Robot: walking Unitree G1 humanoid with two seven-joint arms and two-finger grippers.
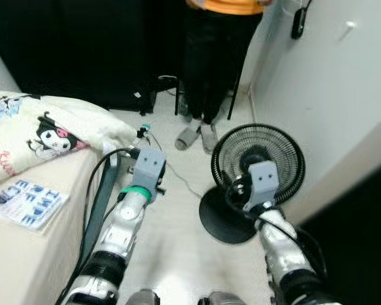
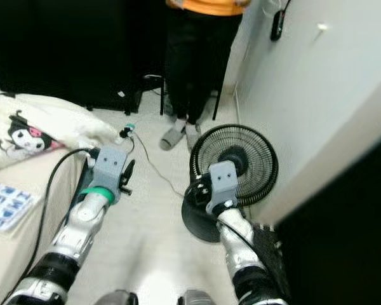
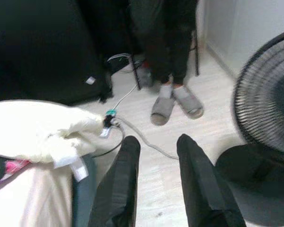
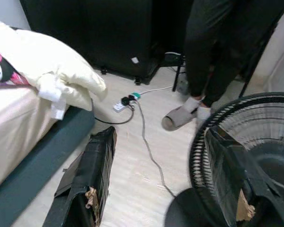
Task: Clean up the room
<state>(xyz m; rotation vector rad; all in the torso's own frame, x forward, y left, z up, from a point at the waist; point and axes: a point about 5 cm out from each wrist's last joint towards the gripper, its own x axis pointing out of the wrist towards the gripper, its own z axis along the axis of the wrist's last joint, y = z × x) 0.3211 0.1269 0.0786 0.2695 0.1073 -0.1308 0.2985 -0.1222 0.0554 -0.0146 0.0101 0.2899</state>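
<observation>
- The left gripper (image 3: 156,151) is raised above the pale floor (image 1: 171,248) beside the bed (image 1: 32,241); its two black fingers (image 3: 125,161) stand apart with nothing between them.
- The right gripper (image 4: 161,170) is also spread wide and empty, just in front of the black fan (image 1: 257,159).
- The fan stands on the floor near the white wall (image 1: 330,95).
- A cream pillow (image 1: 57,130) lies on the bed.
- A grey cable (image 4: 149,151) runs across the floor.
- A person in slippers (image 1: 197,135) stands behind the fan.

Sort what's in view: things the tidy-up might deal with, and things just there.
Tidy-up: fan; cable; power strip; booklet; pillow.
Just there: bed; person; wall; left hand and right hand, both open, holding nothing.
</observation>
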